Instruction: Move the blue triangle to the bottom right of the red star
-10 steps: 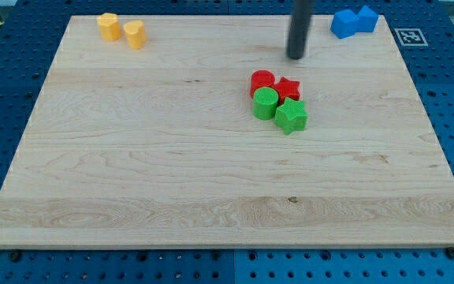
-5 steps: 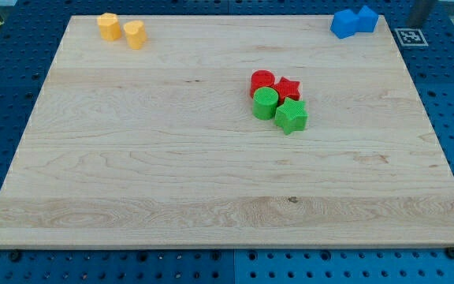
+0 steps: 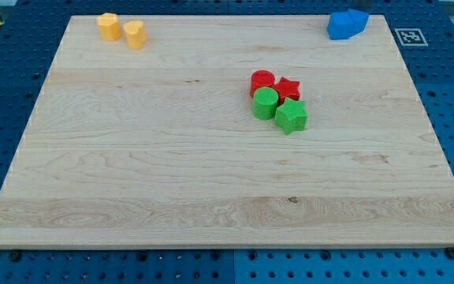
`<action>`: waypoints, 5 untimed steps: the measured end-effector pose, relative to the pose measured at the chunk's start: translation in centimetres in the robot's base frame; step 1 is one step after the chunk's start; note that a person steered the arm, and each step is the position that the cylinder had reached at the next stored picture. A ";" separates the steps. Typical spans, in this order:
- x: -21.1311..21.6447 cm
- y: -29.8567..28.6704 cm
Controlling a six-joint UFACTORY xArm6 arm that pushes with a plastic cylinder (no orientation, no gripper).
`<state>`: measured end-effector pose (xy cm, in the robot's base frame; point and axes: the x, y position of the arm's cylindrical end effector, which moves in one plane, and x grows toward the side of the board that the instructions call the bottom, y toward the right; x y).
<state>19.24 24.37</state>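
Two blue blocks sit pressed together at the board's top right corner, the left one point(image 3: 339, 26) and the right one point(image 3: 358, 20); I cannot tell which is the triangle. The red star point(image 3: 288, 88) lies near the board's middle, far down and to the left of them. It touches a red round block point(image 3: 262, 80) on its left, with a green round block point(image 3: 266, 103) and a green star point(image 3: 291, 116) just below. My tip is just in view behind the blue blocks.
Two yellow blocks point(image 3: 109, 26) point(image 3: 135, 35) stand at the top left of the wooden board point(image 3: 172, 189). A black-and-white marker tag point(image 3: 410, 36) lies off the board at the top right.
The rod went from above the red star to the top right and is now just behind the blue blocks. The two blue blocks have shifted slightly left and closed up against each other.
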 end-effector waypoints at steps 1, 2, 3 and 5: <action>0.0 -0.6; 0.5 -0.9; 1.8 -0.9; 3.5 -0.4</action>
<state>22.70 23.97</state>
